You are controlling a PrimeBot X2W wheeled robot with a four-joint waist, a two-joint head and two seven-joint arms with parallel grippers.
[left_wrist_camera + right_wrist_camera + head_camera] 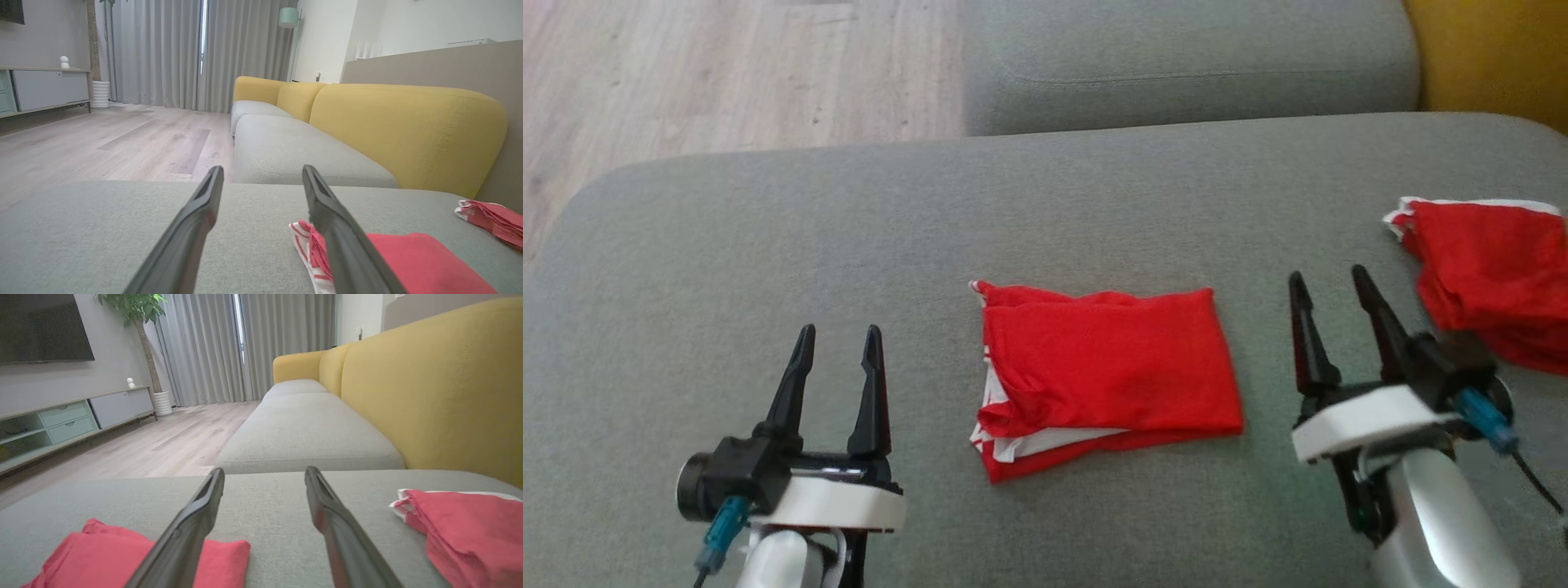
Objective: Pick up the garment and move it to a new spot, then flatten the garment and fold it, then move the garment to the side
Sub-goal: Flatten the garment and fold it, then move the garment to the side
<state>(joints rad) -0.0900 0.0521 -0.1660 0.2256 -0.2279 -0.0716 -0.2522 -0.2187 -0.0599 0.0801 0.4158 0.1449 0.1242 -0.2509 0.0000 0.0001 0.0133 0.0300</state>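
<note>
A red garment (1107, 371) with white stripes at its left edge lies folded into a rectangle in the middle of the grey sofa seat (768, 245). My left gripper (840, 331) stands open to the left of it, empty and a short way off. To the garment's right, my right gripper (1327, 273) is open too, with nothing in it. The left wrist view shows the garment (416, 261) low on the right behind one finger of the left gripper (262, 169). The right wrist view has it (102, 555) at lower left, beside the right gripper (264, 470).
A second folded red garment (1494, 278) lies at the seat's right edge, just right of my right gripper. Another grey seat cushion (1176, 57) continues beyond, with a yellow backrest (441, 384) along the right. Wooden floor (686, 73) lies past the left edge.
</note>
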